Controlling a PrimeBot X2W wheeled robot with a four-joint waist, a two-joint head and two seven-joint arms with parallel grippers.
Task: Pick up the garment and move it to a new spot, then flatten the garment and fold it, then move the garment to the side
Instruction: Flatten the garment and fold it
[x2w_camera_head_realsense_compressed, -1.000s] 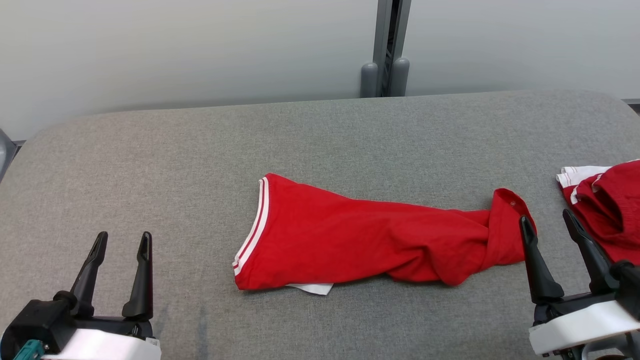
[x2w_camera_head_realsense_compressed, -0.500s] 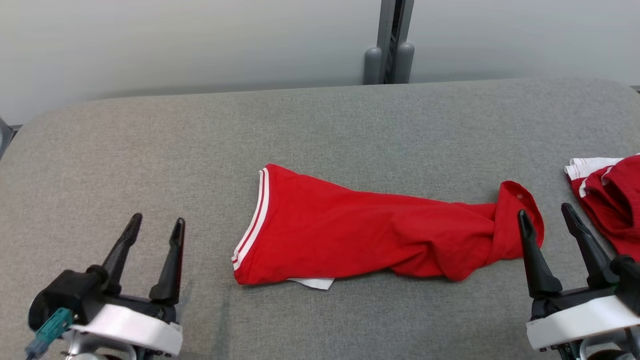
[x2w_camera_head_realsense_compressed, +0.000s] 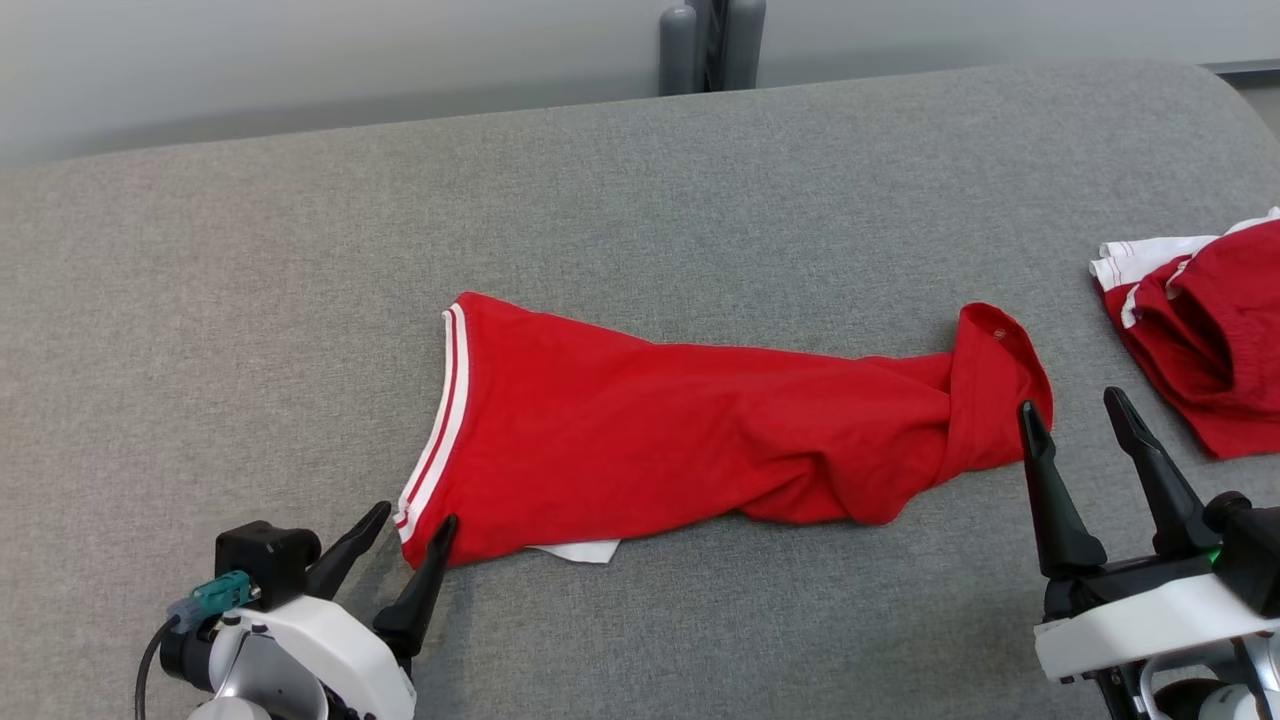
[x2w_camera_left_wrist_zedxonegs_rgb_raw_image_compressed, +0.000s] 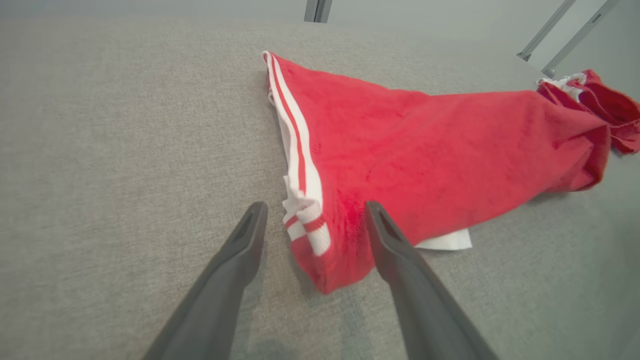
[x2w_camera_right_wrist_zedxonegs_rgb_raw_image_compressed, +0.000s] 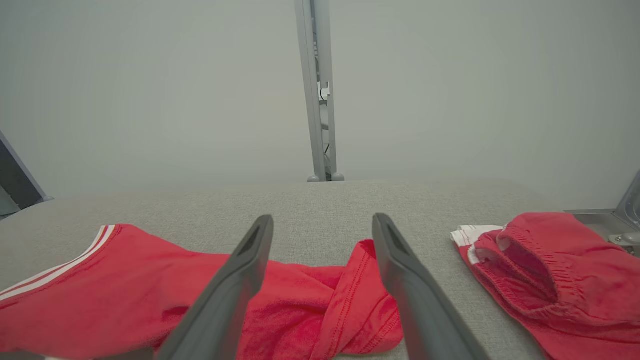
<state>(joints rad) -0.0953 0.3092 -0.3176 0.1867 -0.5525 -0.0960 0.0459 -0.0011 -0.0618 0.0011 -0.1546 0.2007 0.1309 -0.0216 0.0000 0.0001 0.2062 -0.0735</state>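
Red garment (x2w_camera_head_realsense_compressed: 680, 440) is laid lengthwise, left to right, at the middle of the grey padded table (x2w_camera_head_realsense_compressed: 250, 300); it is rumpled, not flattened, not folded. Its wide left end is finished with a white-striped hem (x2w_camera_head_realsense_compressed: 435, 420), and its right end is twisted and narrowed into a turned-over cuff (x2w_camera_head_realsense_compressed: 990, 390). A white scrap (x2w_camera_head_realsense_compressed: 575, 551) is seen poking out from under the near edge, close to the left corner. Left gripper (x2w_camera_head_realsense_compressed: 417, 514) is set low at the garment's near-left corner with its fingers spread apart. In the left wrist view the striped corner is framed between the two fingers; nothing is clamped, and contact with the cloth cannot be confirmed. Right gripper (x2w_camera_head_realsense_compressed: 1070, 400) is held just near and right of the cuff, fingers likewise spread wide, nothing gripped. In the head view its left fingertip is lined up over the cuff's edge; its height above the cloth cannot be told. A second red piece (x2w_camera_head_realsense_compressed: 1200, 330) with white trim is bunched at the table's right edge, apart from the garment, with bare grey fabric between them. A grey metal post (x2w_camera_head_realsense_compressed: 710, 40) is stood behind the table's far edge, against a plain pale wall (x2w_camera_head_realsense_compressed: 300, 50).
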